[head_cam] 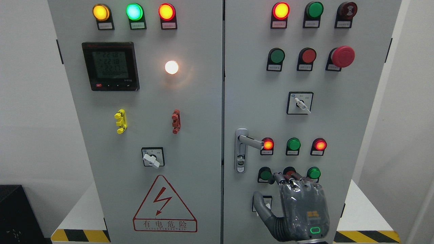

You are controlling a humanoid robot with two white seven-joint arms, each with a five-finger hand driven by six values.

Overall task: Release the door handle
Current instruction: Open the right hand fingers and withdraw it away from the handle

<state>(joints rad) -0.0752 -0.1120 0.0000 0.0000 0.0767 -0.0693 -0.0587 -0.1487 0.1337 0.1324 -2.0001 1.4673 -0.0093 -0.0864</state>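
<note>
Silver metal, the door handle point(250, 141) sits level at the right door's left edge, untouched. The right hand point(298, 206) hangs below it, fingers relaxed and holding nothing. Lifting carelessly, the fingertips may press the buttons point(313, 173) just above. The warning triangle point(165, 205) reads "有电危险".

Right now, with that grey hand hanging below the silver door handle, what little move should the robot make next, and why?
Probably draw the right hand down and back from the grey cabinet door. It is already off the silver lever door handle, which sits free above it, but its fingers are up among the lower row of round buttons, so pulling away avoids pressing one.
</note>
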